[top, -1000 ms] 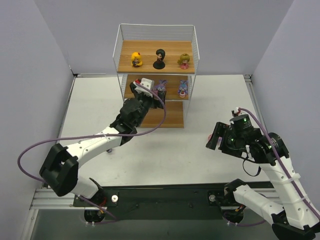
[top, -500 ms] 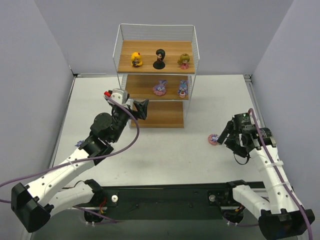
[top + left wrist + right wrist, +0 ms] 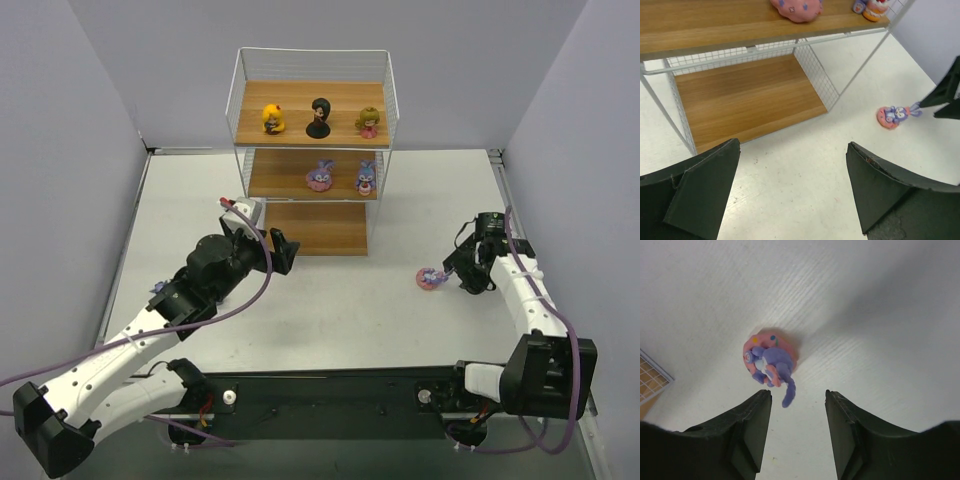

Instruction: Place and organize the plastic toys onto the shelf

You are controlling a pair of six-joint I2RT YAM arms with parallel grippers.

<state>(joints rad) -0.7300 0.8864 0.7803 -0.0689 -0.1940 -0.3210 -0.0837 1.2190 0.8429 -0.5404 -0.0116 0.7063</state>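
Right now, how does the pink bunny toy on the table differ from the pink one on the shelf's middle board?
The table bunny lies flat on the white table, one ear reaching between the right end effector's fingers. The shelf bunny seems to sit upright on the middle board, with no end effector touching it. Both are pink and purple.

Shelf (image 3: 295, 100): one, with three wooden boards. Big-headed dolls: three, namely one yellow doll (image 3: 271, 118), one black doll (image 3: 319, 117), one olive-pink doll (image 3: 368, 122). Purple-pink bunny figures (image 3: 320, 176): three, two shelved, one on the counter (image 3: 330, 320).
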